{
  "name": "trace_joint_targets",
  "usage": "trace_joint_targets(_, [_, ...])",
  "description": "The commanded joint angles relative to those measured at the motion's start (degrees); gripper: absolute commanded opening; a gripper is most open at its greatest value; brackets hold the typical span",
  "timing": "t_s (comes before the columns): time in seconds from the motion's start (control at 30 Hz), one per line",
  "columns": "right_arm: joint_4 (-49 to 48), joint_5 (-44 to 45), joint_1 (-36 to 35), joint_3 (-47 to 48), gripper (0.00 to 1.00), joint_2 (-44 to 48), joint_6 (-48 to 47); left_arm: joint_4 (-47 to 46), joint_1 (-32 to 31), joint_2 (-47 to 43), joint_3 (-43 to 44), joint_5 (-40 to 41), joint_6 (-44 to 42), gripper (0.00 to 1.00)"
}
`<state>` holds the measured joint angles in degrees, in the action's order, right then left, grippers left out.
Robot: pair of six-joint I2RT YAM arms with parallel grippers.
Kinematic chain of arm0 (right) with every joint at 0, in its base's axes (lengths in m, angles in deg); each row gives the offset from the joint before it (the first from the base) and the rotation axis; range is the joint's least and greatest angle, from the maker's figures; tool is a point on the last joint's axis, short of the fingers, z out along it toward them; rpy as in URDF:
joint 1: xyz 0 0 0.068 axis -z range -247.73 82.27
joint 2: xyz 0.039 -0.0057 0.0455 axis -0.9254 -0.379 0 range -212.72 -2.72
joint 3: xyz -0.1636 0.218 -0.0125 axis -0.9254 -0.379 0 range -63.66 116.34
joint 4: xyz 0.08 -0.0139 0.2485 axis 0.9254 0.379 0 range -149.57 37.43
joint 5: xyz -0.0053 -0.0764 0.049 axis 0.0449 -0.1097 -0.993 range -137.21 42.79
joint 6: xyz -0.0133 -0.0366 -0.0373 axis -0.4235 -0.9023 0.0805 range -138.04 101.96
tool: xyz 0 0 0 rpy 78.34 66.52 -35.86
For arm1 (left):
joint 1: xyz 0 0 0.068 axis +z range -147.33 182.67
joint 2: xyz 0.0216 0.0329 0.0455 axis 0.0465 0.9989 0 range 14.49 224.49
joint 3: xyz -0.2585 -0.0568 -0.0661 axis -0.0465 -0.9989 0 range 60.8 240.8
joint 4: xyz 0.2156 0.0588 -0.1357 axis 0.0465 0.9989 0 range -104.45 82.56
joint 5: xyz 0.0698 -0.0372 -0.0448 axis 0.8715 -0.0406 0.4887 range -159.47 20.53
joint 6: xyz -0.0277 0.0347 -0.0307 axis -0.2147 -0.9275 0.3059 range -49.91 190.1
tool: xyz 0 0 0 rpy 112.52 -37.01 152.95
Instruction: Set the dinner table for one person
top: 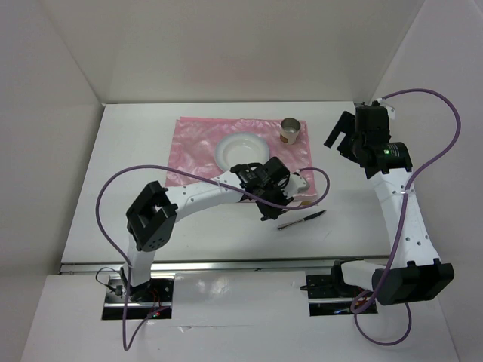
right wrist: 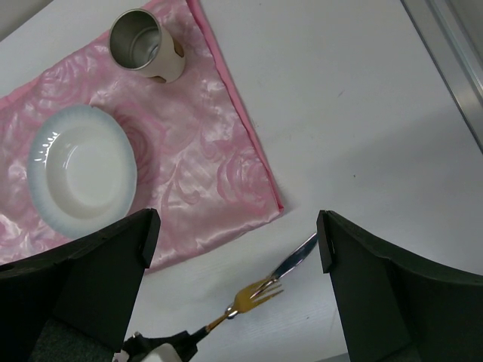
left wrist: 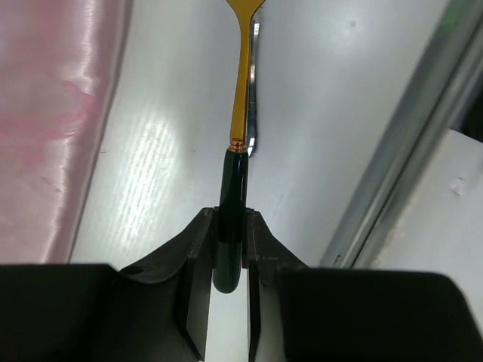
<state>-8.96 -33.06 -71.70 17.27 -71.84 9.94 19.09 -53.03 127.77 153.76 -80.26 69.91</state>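
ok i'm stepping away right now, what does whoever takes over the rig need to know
Left hand: shut on the dark handle of the gold fork, just in front of the pink mat.
Right hand: open, holding nothing, above the dinner table on its right side.
Done: white plate sits on the mat, cup stands upright at the mat's far right corner, knife lies on the table in front of the mat.
Left: set the fork down and release it. Its tines are at the knife blade; I cannot tell whether they touch.
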Motion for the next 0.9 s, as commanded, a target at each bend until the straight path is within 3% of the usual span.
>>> trace_joint_targets(0.0, [-2.3, 0.2, 0.4, 0.2, 0.98, 1.7, -0.5, 2.2, -0.3, -4.2, -1.8, -6.7, -2.0, 0.0])
trace_joint_targets(0.07, [-2.3, 0.2, 0.4, 0.2, 0.98, 2.2, -0.5, -0.6, 0.8, -8.9, -4.7, -6.7, 0.2, 0.0])
trace_joint_targets(0.27, [-3.1, -0.7, 0.9, 0.1, 0.98, 4.6, -2.1, -1.9, 17.4, -16.1, -10.7, -4.7, 11.4, 0.0])
trace_joint_targets(0.4, [-4.2, -2.0, 0.9, -1.7, 0.98, 5.1, -2.1, 2.2, 24.9, -16.6, -8.5, 4.2, 14.1, 0.0])
trace_joint_targets(0.5, [-4.7, -2.6, 0.9, -2.3, 0.98, 5.1, -2.1, 6.4, 30.1, -13.0, -4.0, 10.9, 19.3, 0.0])
trace_joint_targets(0.63, [-4.7, -3.1, 0.9, -2.3, 0.98, 5.1, -2.6, 5.1, 37.0, -9.0, -3.3, 11.7, 25.7, 0.0])
trace_joint_targets(0.87, [-4.7, -3.1, 0.9, -2.3, 0.98, 5.1, -3.1, 4.3, 39.4, -0.9, 1.3, 16.2, 31.7, 0.0])
